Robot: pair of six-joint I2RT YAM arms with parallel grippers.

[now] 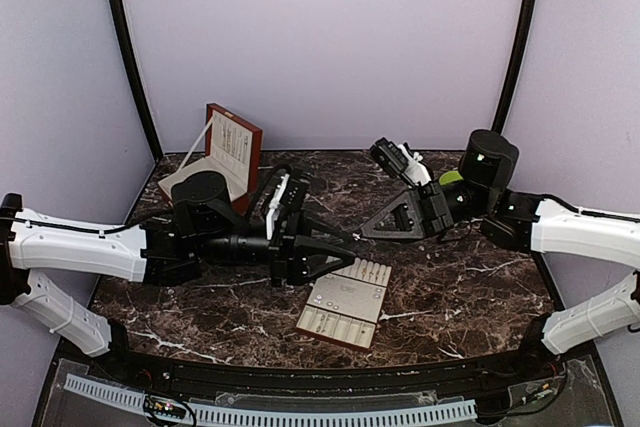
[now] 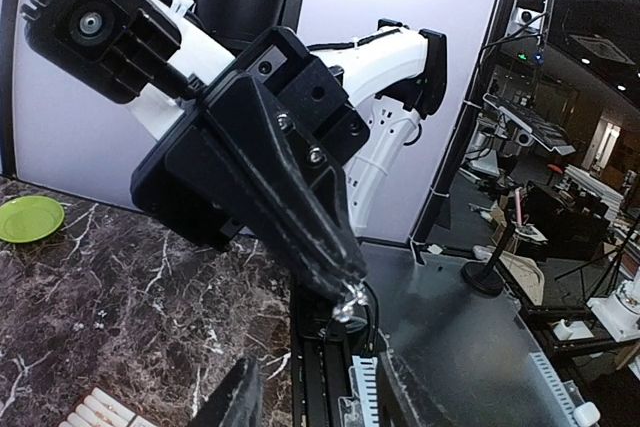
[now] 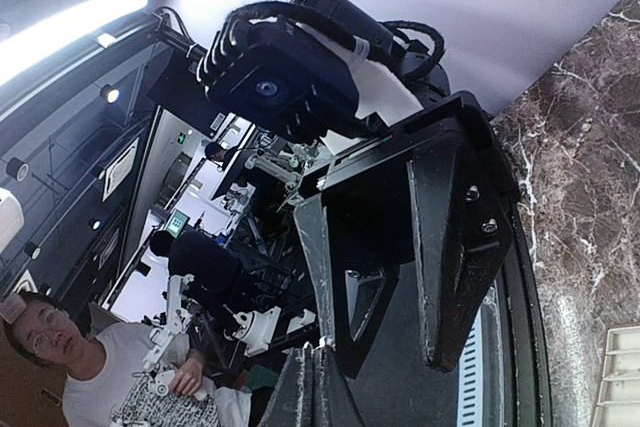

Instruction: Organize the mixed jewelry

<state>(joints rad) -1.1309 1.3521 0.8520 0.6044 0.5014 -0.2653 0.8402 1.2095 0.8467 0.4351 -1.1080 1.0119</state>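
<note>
Marble (image 1: 470,277): right claw (image 2: 345,282) grips jewelry (image 2: 350,304); box print (image 1: 233,147) unreadable.

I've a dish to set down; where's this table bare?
Bare marble right of the cream slotted tray, up to the right arm, and left of it, in front of the left arm. Crowded where the left gripper and right gripper meet near its far edge.

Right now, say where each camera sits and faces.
Top external: overhead from behind, looking down at the table; left arm, right arm show.
Left wrist: on the left arm, facing the right arm's jaws shut on a silvery piece; own jaws below.
Right wrist: on the right arm, facing the left arm's open jaws; own jaws below.
Shared: cream tray.
</note>
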